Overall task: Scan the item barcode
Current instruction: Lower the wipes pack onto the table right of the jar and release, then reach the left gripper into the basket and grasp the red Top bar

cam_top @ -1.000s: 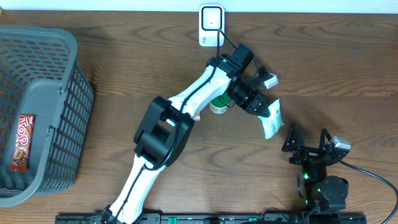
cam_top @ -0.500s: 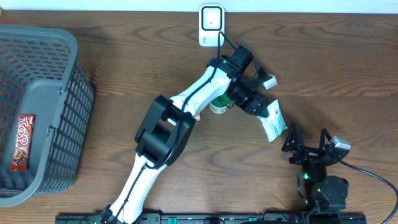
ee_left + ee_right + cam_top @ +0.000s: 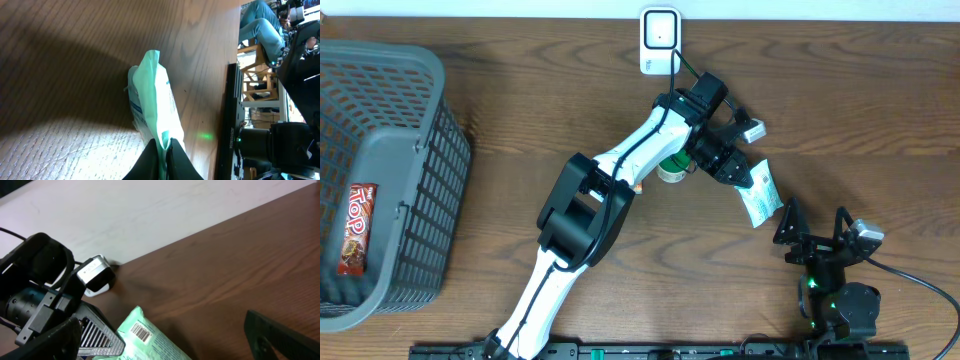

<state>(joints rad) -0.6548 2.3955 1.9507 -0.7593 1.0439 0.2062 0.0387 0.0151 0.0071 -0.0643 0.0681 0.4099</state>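
Pinching one edge of a green-and-white packet (image 3: 761, 195), the left gripper (image 3: 744, 178) has its fingers clamped on it just right of centre, toward three o'clock. The packet's barcode (image 3: 141, 331) shows in the right wrist view. The right gripper (image 3: 814, 230) sits at five o'clock, fingers spread wide, holding nothing. A white scanner (image 3: 660, 40) stands at twelve o'clock.

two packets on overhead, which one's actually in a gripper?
The mint-green packet, pinched at its edge by the shut left gripper. The red Top bar lies loose in the grey basket, with no gripper near it.
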